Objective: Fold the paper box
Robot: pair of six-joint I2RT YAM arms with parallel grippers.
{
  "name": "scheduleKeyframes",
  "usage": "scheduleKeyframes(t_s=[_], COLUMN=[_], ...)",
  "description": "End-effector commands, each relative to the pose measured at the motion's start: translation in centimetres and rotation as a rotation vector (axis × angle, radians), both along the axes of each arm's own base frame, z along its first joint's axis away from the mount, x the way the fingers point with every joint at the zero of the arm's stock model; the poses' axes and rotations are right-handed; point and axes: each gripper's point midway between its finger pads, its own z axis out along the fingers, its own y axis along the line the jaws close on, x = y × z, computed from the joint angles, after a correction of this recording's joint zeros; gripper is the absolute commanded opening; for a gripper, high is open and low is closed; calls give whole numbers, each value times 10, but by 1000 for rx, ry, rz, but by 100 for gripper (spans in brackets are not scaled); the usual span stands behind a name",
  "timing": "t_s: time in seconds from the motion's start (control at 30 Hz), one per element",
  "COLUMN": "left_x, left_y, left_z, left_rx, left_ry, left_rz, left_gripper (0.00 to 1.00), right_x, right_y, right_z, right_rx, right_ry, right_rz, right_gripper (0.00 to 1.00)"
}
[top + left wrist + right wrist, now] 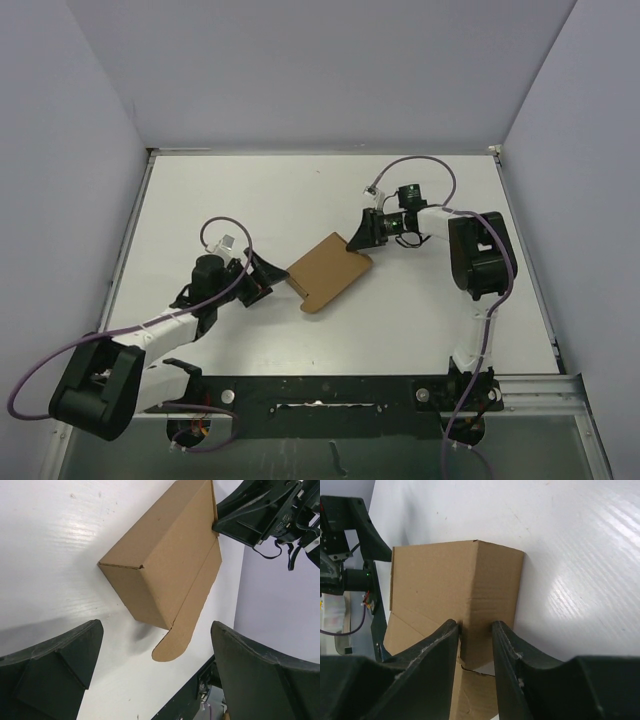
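Note:
The paper box (328, 270) is a brown cardboard carton lying folded in the middle of the table, with a rounded flap (175, 642) sticking out above the surface from the top of its near side. My left gripper (268, 272) stands open just left of the box and does not touch it; in the left wrist view (156, 630) its wide-spread fingers frame the box's near corner. My right gripper (358, 236) is at the box's far end. In the right wrist view (476, 627) both narrow-set fingers press against the cardboard (445, 585) between them.
The white table (250, 200) is walled by pale panels on the left, back and right. The black rail (330, 390) with the arm bases runs along the near edge. The right arm's dark body (478, 255) stands right of the box.

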Motion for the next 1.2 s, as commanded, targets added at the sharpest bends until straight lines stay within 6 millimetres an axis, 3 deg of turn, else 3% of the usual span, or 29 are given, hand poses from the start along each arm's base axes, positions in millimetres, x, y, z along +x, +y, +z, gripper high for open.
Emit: scheduleKeyframes(t_s=[0.0,0.27,0.6,0.87,1.17], left_x=[9,14,28,44,47], left_y=[-14,-30,-43,-55,-59], left_z=[19,24,9,12,6], left_rx=[-76,-106,-97,-106,-108], left_ry=[-70,-91,-74,-108,-87], left_rz=[3,-8,13,70,157], left_gripper=[90,95,98,98,94], right_x=[10,8,8,7,7], right_y=[-9,-15,-21,-23,-24], right_z=[-4,-13,-21,-25,-29], right_rx=[23,36,50,53,46], right_ry=[22,71,117,133,136], right_rz=[-45,-64,-79,-83,-85], right_gripper=[31,28,26,26,26])
